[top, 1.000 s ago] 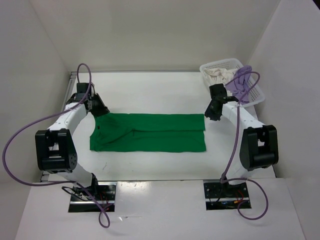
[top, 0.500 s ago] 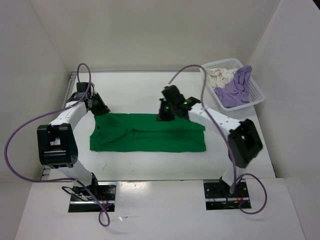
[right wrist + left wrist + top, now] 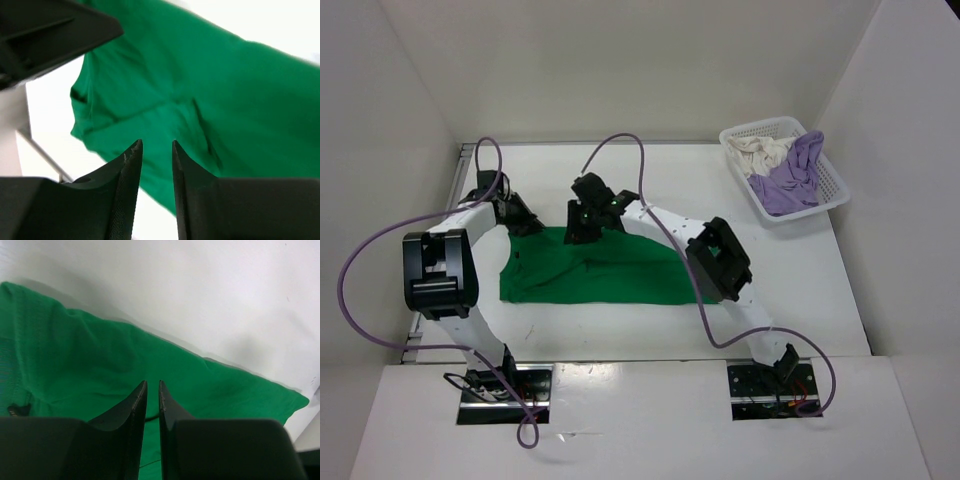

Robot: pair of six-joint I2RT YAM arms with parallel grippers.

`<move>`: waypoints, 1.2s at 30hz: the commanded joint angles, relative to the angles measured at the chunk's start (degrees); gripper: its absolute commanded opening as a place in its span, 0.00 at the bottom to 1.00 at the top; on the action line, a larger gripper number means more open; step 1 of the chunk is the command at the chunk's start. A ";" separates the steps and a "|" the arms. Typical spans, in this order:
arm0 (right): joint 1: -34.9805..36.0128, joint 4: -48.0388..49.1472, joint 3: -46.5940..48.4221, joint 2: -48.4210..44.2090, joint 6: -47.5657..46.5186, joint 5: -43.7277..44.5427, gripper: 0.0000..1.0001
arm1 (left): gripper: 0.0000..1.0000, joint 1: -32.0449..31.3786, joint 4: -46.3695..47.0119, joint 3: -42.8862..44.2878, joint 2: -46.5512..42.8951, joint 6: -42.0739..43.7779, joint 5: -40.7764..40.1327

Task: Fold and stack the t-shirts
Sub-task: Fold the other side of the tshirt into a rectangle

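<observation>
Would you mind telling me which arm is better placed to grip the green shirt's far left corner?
Probably the left: its gripper sits at that corner of the green shirt, while the right gripper hovers nearer the middle.

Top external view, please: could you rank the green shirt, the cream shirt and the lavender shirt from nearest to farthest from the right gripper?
1. Green shirt: directly under the right gripper.
2. Cream shirt: far right, in the basket's back end.
3. Lavender shirt: beside the cream one, slightly farther right.
</observation>
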 commanded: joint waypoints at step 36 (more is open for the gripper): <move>4.24 -7.12 9.85 5.36 -5.84 2.11 0.06 | 0.21 1.76 1.48 1.02 5.66 -2.00 -0.63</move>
